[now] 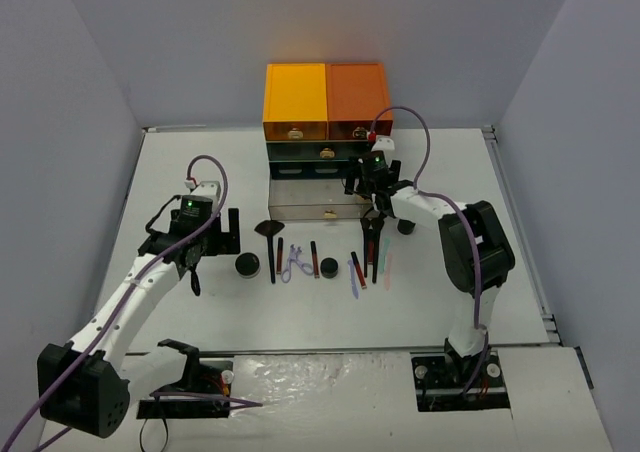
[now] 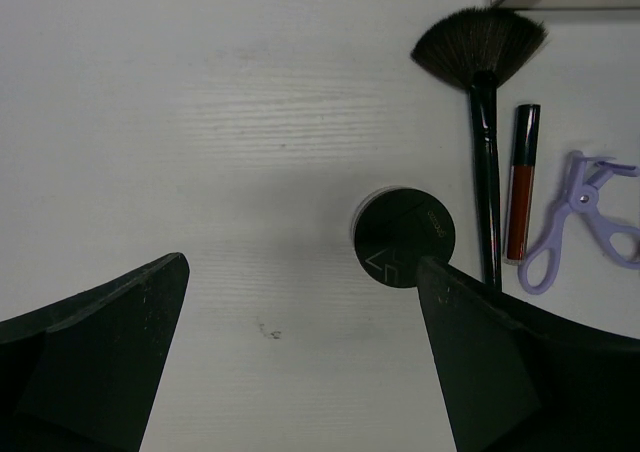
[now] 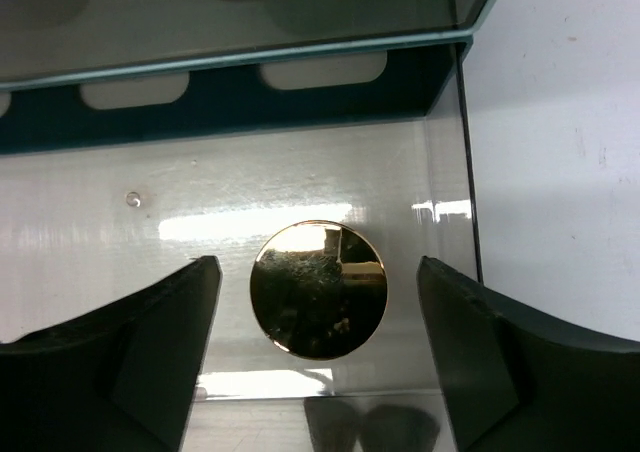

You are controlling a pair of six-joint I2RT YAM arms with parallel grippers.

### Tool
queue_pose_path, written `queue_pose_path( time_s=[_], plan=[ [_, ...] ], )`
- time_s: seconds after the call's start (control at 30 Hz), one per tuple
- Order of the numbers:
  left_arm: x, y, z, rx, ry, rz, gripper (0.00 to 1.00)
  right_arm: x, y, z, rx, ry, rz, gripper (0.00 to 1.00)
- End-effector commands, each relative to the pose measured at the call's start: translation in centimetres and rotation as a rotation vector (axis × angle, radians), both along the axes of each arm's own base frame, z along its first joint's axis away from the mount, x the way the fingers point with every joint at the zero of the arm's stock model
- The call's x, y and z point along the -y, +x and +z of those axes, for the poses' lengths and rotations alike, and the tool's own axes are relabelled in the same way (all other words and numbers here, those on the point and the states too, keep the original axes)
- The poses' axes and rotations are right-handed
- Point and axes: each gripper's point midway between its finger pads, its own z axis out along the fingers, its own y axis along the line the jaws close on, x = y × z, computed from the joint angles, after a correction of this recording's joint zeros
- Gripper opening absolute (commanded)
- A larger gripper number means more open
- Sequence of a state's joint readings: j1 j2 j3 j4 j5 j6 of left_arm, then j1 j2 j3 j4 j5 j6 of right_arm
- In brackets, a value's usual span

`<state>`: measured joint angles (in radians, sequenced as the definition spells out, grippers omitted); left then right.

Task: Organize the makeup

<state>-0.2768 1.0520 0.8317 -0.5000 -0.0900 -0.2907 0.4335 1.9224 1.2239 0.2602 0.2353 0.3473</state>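
The step in hand looks like stowing the gold jar (image 3: pixel 318 289): it sits in the open drawer (image 3: pixel 100 222), low in the middle of the right wrist view, with the right jaws wide and clear of it on both sides, so the next move likely calls for lifting straight out. The left jaws, fully wide and empty, hover over the counter (image 2: pixel 200 122) and must shift toward the black jar (image 2: pixel 404 240) at frame right. On the counter I count three black jars, one fan brush (image 2: pixel 480 62), one curler (image 2: pixel 585 217), two red-black tubes (image 2: pixel 522 182), and roughly five crowded sticks (image 1: pixel 368 262).
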Motion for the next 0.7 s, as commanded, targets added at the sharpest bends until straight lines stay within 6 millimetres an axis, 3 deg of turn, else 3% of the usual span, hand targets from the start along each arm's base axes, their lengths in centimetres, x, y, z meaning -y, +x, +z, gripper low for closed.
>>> queue_pose_path(
  time_s=[0.0,0.1,0.2,0.43,0.57,0.67],
  plan=[
    [1.9,0.8,0.6,-0.038,-0.085,0.002,0.97,-0.1,0.9,8.3,0.185,0.058,-0.002,0.87],
    [2.1,0.9,0.0,-0.053,-0.099,0.012,0.97,0.0,0.1,10.0,0.196,0.056,0.020,0.92],
    [2.8,1.0,-0.5,-0.067,-0.123,0.008,0.97,0.4,-1.5,13.9,0.255,0.071,0.053,0.93],
    [4.8,1.8,-2.6,-0.129,-0.133,0.001,0.97,3.4,-7.5,22.1,0.410,0.084,0.078,1.00],
    [6.0,2.0,-4.7,-0.193,-0.118,0.004,0.97,5.2,-10.6,24.6,0.469,0.109,0.057,1.00],
    [7.2,2.3,-5.9,-0.219,-0.096,-0.004,0.97,6.5,-12.8,25.3,0.504,0.117,0.043,1.00]
  ],
)
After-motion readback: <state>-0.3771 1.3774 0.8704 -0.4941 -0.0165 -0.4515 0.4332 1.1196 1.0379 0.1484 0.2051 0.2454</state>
